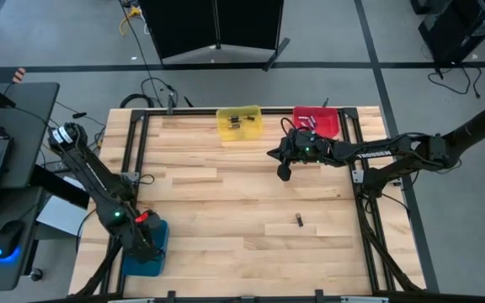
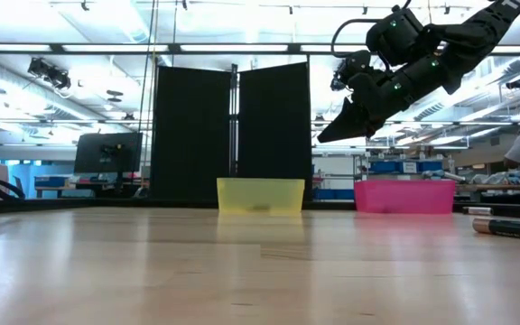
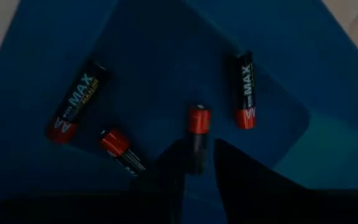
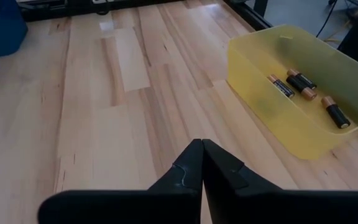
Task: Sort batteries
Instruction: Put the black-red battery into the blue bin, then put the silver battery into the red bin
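My left gripper (image 1: 146, 244) points down into the blue bin (image 1: 151, 259) at the table's near left corner. Its fingers stand apart, with a black battery with a red end (image 3: 197, 127) between them. Three more black-and-red batteries (image 3: 76, 99) (image 3: 122, 150) (image 3: 243, 90) lie on the bin's floor (image 3: 166, 56). My right gripper (image 4: 202, 144) is shut on nothing and hovers above the table near the red bin (image 1: 317, 120). One dark battery (image 1: 298, 221) lies on its side on the bare wood, also seen in the low view (image 2: 506, 227). My left gripper comes from above with a finger (image 3: 241, 174) on either side of the battery's lower end (image 3: 197, 158). The battery's red end points away from the fingers. I cannot tell whether the fingers touch it, nor whether it rests on the bin's floor.
A yellow bin (image 4: 303, 93) at the table's far edge holds four black-and-copper batteries (image 4: 300, 83). The red bin stands to its right. Black frame rails (image 1: 356, 168) run along the table's sides. Bare wood (image 1: 226, 194) lies between the bins.
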